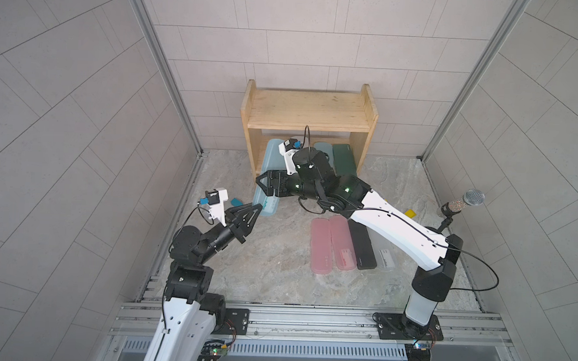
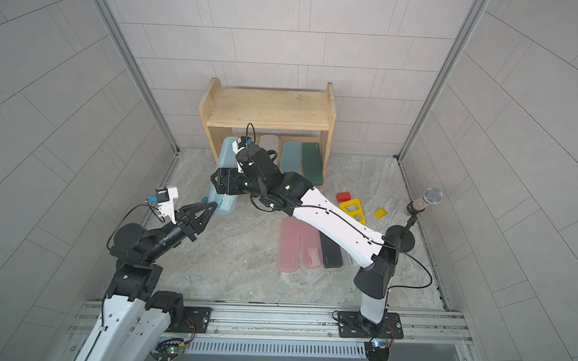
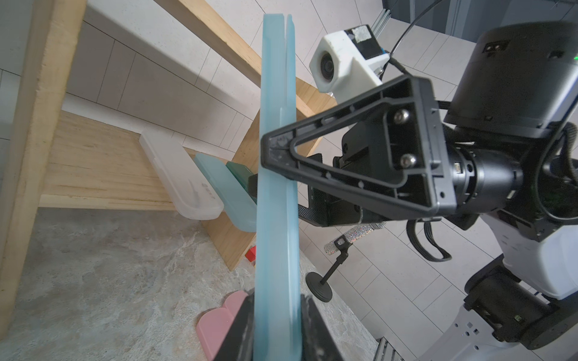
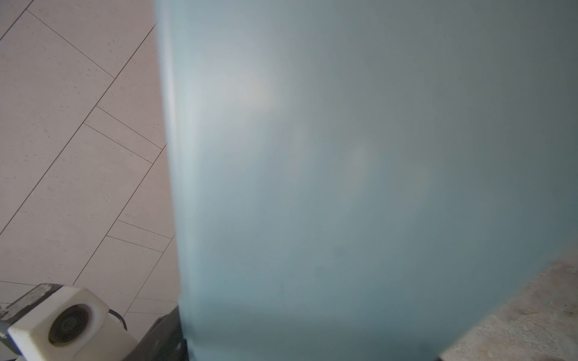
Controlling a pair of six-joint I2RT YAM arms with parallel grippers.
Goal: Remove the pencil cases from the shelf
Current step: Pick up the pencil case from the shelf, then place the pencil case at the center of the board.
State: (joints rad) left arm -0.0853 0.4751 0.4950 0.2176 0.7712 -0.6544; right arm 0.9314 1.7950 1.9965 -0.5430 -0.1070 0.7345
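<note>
The left gripper (image 1: 260,206) is clamped on the near end of a light teal pencil case (image 1: 270,155). The far end of it is at the left of the shelf's (image 1: 310,112) lower tier, and the rest reaches out over the table (image 1: 260,264). The right gripper (image 1: 259,182) straddles its middle, though I can't tell whether it truly grips. A white case (image 2: 268,142), another teal case (image 2: 290,156) and a dark green case (image 2: 312,162) lie side by side on that lower tier.
</note>
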